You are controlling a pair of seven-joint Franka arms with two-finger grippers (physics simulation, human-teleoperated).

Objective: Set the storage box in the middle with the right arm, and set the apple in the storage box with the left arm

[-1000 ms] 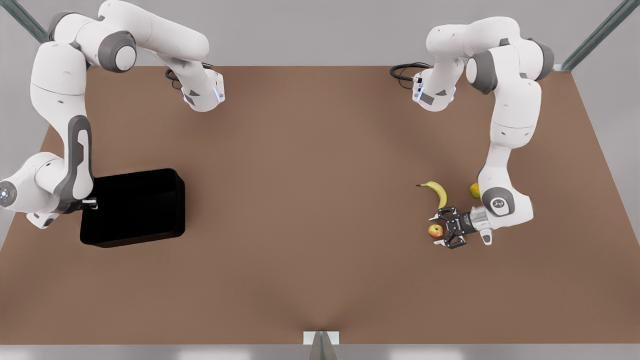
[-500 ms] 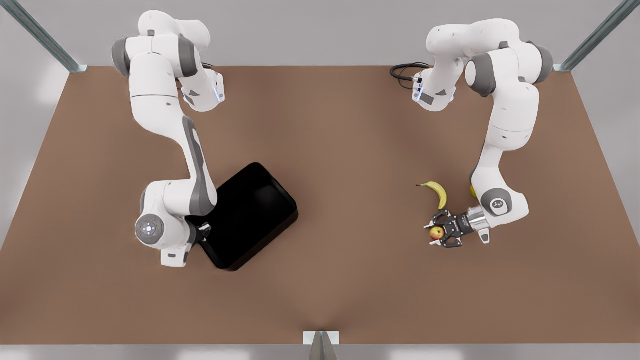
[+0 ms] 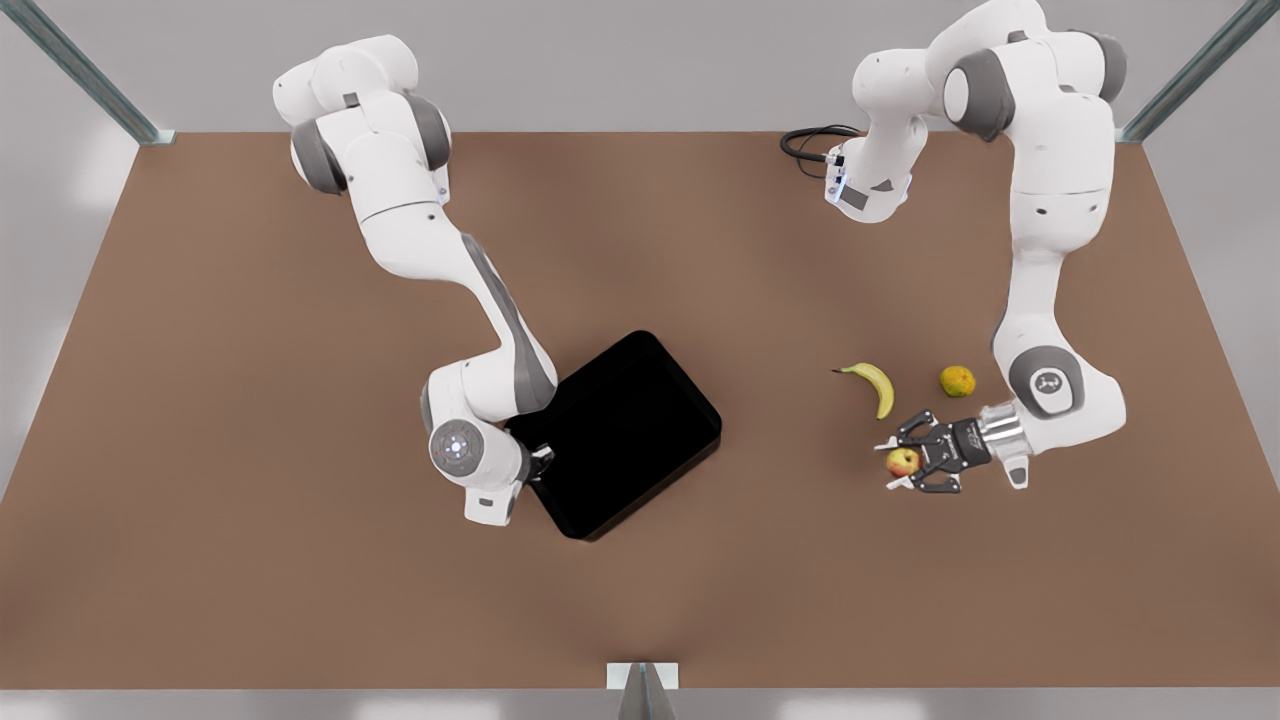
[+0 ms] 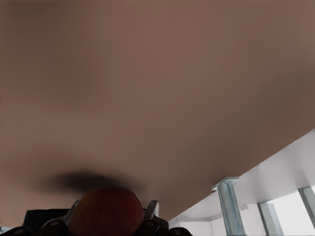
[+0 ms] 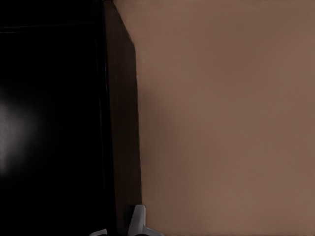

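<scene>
i've got the apple (image 3: 902, 461) sitting right between the fingers of my left end effector (image 3: 908, 463), out toward the table's (image 3: 250, 300) edge on the front view's right. from the left wrist view the apple (image 4: 106, 211) fills the gap between the fingers (image 4: 151, 209), clamped on both sides, and its shadow lies on the table under it. the banana (image 3: 876, 385) lies just beside that end effector, toward the far edge, and the orange-green fruit (image 3: 957, 381) sits near it, closer to the arm.

on the other side, my right end effector (image 3: 540, 462) is at the rim of the storage box (image 3: 625, 435), which sits skewed near the middle of the table, one corner pointing at the near edge. in the right wrist view the box wall (image 5: 120, 123) runs straight down to one pale fingertip (image 5: 138, 219) pressed against its outside, so i read that end effector as clamped on the rim.
</scene>
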